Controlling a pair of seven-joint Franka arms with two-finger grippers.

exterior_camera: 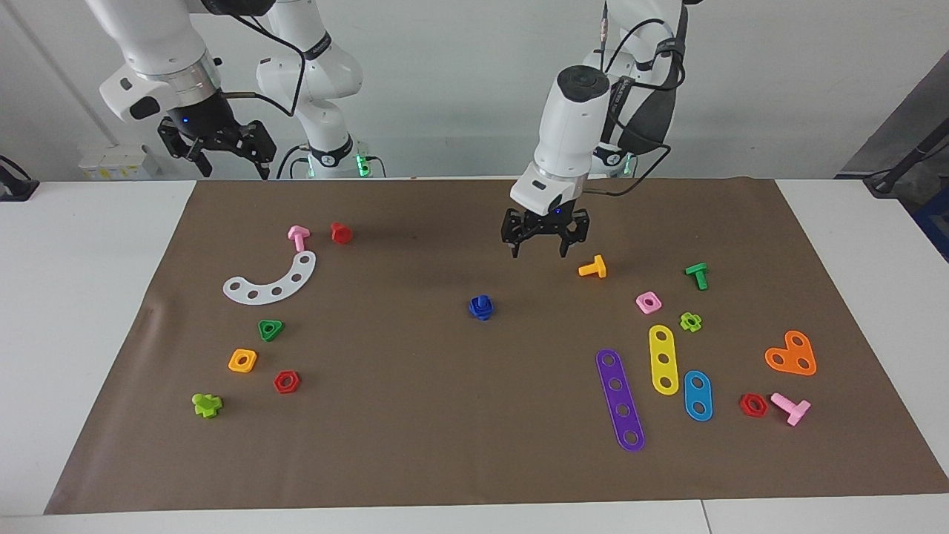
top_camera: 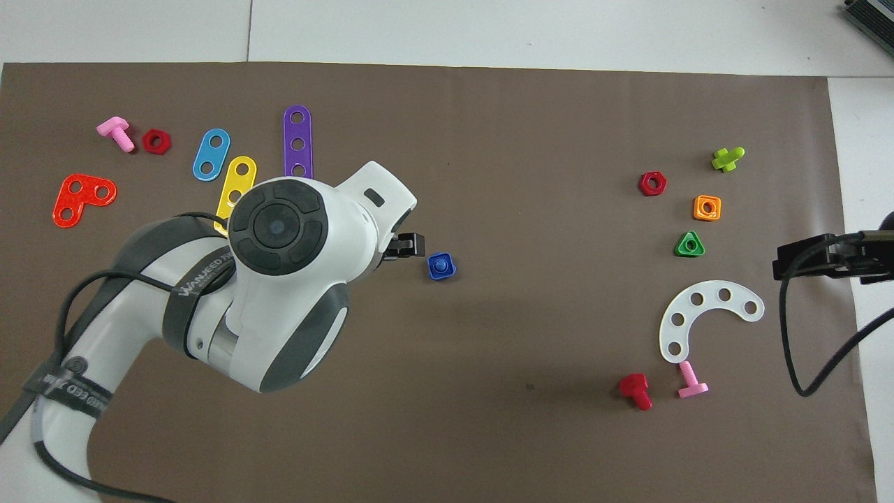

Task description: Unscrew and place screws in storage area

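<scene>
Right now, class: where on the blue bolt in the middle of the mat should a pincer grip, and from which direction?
Probably from straight above: the blue bolt stands upright in its square nut, so pinch the raised top across its sides.

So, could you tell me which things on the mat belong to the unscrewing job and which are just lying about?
Job:
- blue screw, standing in its blue nut mid-mat
- left gripper, open, raised beside it
- storage area around the white curved strip

Lying about:
- orange bolt
- purple strip
- orange heart plate

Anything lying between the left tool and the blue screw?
Nothing: only bare brown mat separates the raised left tool from the blue screw, clearest in the facing view.
</scene>
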